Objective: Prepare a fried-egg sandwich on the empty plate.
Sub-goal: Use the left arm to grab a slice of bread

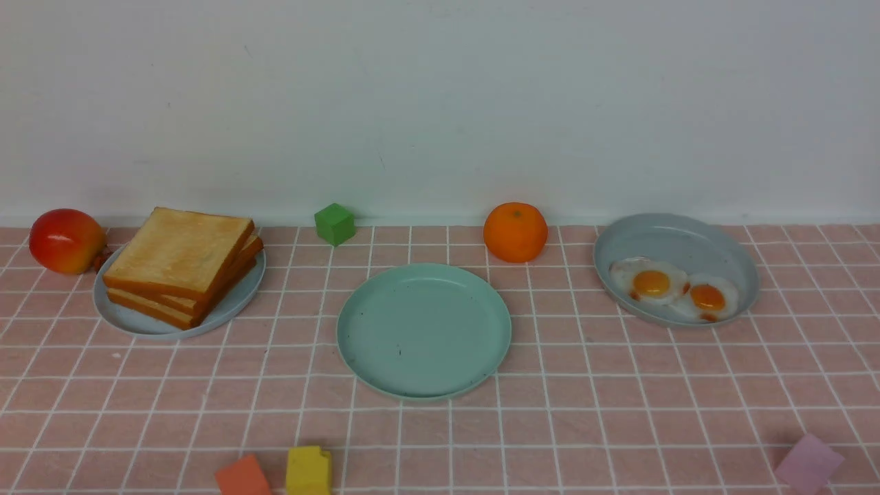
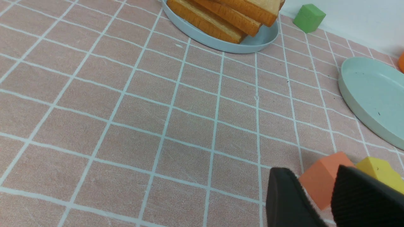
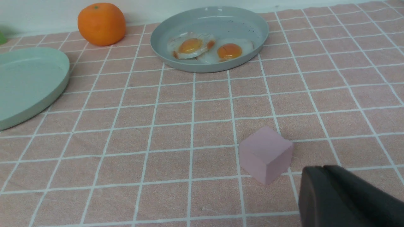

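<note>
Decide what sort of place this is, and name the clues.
Probably a staged tabletop setup, not a real kitchen: pink checked cloth against a bare wall, toast and fried eggs on plates, scattered coloured blocks.

- No legible text, label, brand, number or sign in the front view or in either wrist view.
- Mint-green plate (image 1: pixel 423 330): a few tiny dark specks only, forming no characters.
- Green block (image 1: pixel 335 223) and pink block (image 3: pixel 265 154): visible faces plain and unmarked.

Three plates (image 1: pixel 237 302) (image 1: pixel 426 330) (image 1: pixel 674 237), two fried eggs (image 1: pixel 650 282) (image 1: pixel 708 298), four blocks (image 1: pixel 335 223) (image 1: pixel 242 478) (image 1: pixel 308 471) (image 1: pixel 809 462), two fruits (image 1: pixel 65 240) (image 1: pixel 515 232), one toast stack (image 1: pixel 180 254).
</note>
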Tool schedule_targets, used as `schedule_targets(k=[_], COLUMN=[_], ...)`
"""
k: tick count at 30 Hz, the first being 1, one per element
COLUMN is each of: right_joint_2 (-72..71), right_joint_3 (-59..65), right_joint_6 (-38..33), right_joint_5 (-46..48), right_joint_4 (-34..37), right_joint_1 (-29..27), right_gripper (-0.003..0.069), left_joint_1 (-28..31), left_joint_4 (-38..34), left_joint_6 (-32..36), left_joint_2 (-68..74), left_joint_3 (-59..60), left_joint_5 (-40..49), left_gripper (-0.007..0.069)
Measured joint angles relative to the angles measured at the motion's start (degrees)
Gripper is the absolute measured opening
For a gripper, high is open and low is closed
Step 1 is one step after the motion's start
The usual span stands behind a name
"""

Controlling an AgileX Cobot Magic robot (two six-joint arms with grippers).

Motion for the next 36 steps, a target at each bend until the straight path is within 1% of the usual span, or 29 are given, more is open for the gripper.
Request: schedule_targets(k=[22, 25, 27, 28, 31, 32, 33, 34, 36], right_joint_2=[0.0, 0.0, 0.0, 0.0, 0.0, 0.0, 0.0, 0.0, 0.0], right_joint_3=[0.0, 0.0, 0.0, 0.0, 0.0, 0.0, 0.0, 0.0, 0.0], right_joint_6=[0.0, 0.0, 0.0, 0.0, 0.0, 0.0, 0.0, 0.0, 0.0], right_joint_5=[0.0, 0.0, 0.0, 0.0, 0.0, 0.0, 0.0, 0.0, 0.0], right_joint_4=[0.0, 0.0, 0.0, 0.0, 0.0, 0.0, 0.0, 0.0, 0.0], right_joint_1=[0.0, 0.0, 0.0, 0.0, 0.0, 0.0, 0.0, 0.0, 0.0], right_gripper=[0.0042, 0.0042, 0.0042, 0.0042, 0.0042, 0.0042, 0.0042, 0.0042, 0.0042], left_joint_1=[0.0, 0.0, 0.0, 0.0, 0.0, 0.0, 0.0, 0.0, 0.0], left_joint_4=[0.5, -1.3, -7.3, -9.1, -19.6, -20.8, -24.6, -26.7, -29.2], left_joint_6=[0.0, -0.8, -3.8, -4.6, -8.2, -8.3, -8.8, -9.0, -9.2], left_joint_2=[0.0, 0.0, 0.0, 0.0, 0.0, 0.0, 0.0, 0.0, 0.0], left_joint_3=[0.0, 0.0, 0.0, 0.0, 0.1, 0.1, 0.1, 0.1, -0.4], left_joint_5=[-0.5, -2.2, -4.6, -5.9, -13.5, -14.0, -17.2, -19.6, -22.6], left_gripper=[0.0237, 0.0237, 0.0237, 0.0237, 0.0237, 0.0237, 0.0237, 0.0237, 0.0237])
